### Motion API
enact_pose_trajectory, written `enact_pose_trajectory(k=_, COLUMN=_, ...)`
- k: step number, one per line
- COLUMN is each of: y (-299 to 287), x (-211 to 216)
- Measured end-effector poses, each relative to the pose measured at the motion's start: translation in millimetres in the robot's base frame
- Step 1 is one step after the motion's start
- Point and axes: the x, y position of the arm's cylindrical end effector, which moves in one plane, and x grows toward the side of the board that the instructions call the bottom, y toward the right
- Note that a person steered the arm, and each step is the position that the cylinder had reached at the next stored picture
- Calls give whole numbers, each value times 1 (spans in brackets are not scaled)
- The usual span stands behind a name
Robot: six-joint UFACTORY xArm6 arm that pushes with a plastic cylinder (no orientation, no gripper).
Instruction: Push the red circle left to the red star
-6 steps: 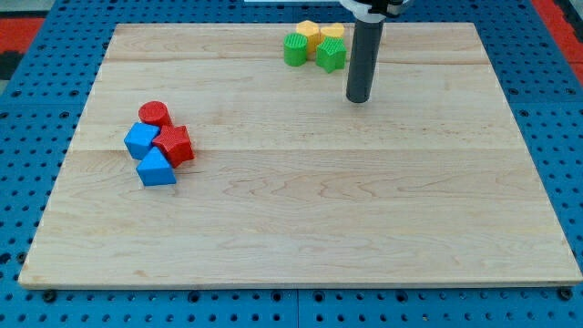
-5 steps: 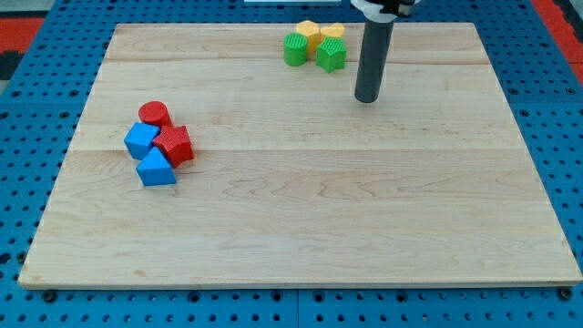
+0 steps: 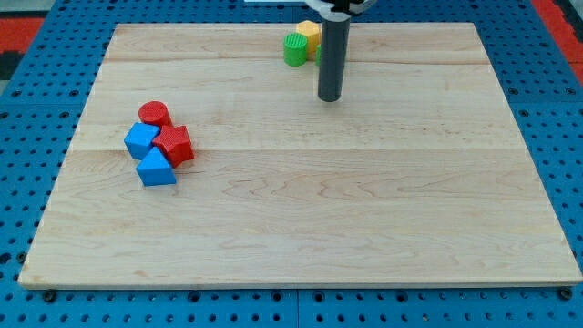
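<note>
**A:** From the camera view, where is the red circle (image 3: 155,113) sitting?

**B:** Over at the view's left of the worktop (image 3: 301,228), in a tight cluster. It touches the red star (image 3: 174,145) just below it, with a blue block (image 3: 140,140) on the left and a blue triangle (image 3: 156,169) at the bottom. I'd judge the circle is already against the star, which is likely why nothing is pressing on it.

**A:** And the arm?

**B:** My tip (image 3: 329,97) rests well apart from that group, up near the view's top, just below a green block (image 3: 295,49) and a yellow block (image 3: 309,33). The rod hides whatever lies behind it there.

**A:** Is the hand wide or narrow?

**B:** There is no hand, only the rod, so nothing is held.

**A:** Any containers?

**B:** None that I can see; everything lies bare on the wood.
</note>
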Motion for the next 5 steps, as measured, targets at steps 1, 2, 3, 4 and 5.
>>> enact_pose_trajectory(k=1, y=-42, x=5)
enact_pose_trajectory(k=2, y=-98, x=12)
enact_pose_trajectory(k=3, y=-154, x=20)
enact_pose_trajectory(k=4, y=-189, x=14)
enact_pose_trajectory(k=5, y=-239, x=68)
